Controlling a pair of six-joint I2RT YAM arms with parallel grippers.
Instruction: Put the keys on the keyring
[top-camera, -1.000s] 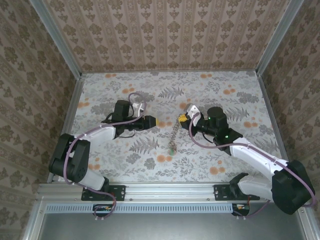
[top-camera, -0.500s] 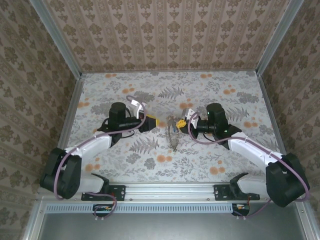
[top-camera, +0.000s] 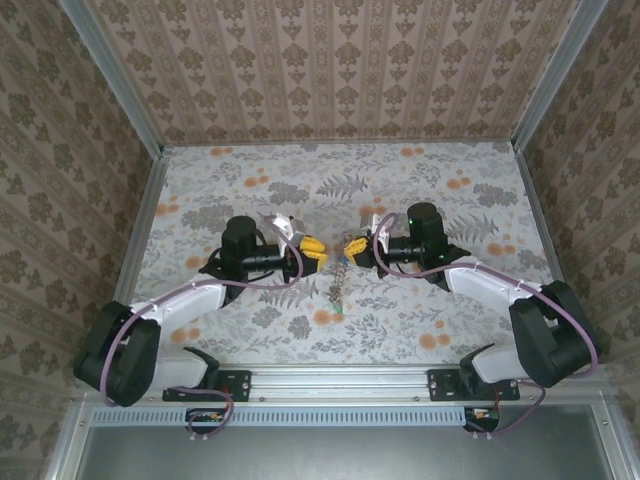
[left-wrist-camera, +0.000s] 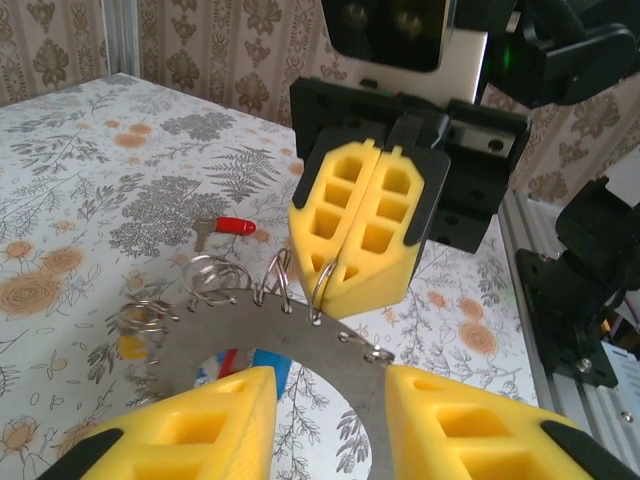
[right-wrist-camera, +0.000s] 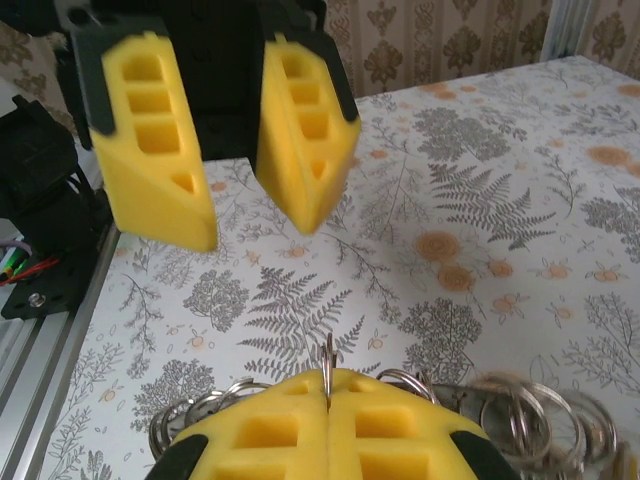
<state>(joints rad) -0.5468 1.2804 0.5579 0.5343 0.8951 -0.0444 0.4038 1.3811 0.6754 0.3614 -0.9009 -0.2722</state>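
Fingers of the right gripper are squeezed tight on the keyring, a big thin grey metal loop strung with small wire rings. The loop hangs from them. The left gripper faces the right one, just beside it. Its yellow foam fingers are apart, with nothing between them. A small metal key with a red plastic tag lies on the flowery table, past the left gripper and off to one side of the right one.
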